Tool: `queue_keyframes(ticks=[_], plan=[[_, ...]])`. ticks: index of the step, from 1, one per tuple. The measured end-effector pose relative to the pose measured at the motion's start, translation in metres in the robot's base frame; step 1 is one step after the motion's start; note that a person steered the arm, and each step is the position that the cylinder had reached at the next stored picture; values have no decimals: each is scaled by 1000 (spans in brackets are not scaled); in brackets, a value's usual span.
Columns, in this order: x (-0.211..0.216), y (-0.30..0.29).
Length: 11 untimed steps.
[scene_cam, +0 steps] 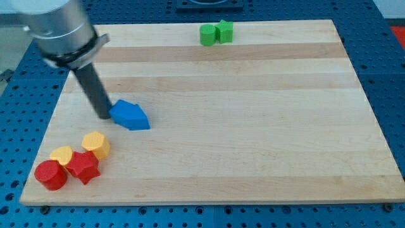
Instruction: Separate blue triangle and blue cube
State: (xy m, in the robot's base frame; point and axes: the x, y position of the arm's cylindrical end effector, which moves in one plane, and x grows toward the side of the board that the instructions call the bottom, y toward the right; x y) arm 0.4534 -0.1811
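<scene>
Two blue blocks sit pressed together as one blue cluster at the board's left middle. The blue cube (pixel 126 112) is the left part and the blue triangle (pixel 140 120) the right part, though their shapes are hard to tell apart. My tip (pixel 106 116) is at the cluster's left edge, touching or almost touching the blue cube. The rod rises up and to the left toward the arm's grey body.
Two green blocks (pixel 216 33) sit together at the board's top edge. At the bottom left corner lie a yellow block (pixel 96 144), another yellow block (pixel 62 154), a red star-like block (pixel 83 166) and a red cylinder (pixel 50 175). The wooden board (pixel 253 126) lies on a blue perforated table.
</scene>
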Motion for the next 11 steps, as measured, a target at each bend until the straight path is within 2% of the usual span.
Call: queue_keyframes(ticks=[1,2,3,5,6,10,11], plan=[[-1,-2],[8,-32],[27,-30],[28,61],[30,80],[69,74],[71,111]])
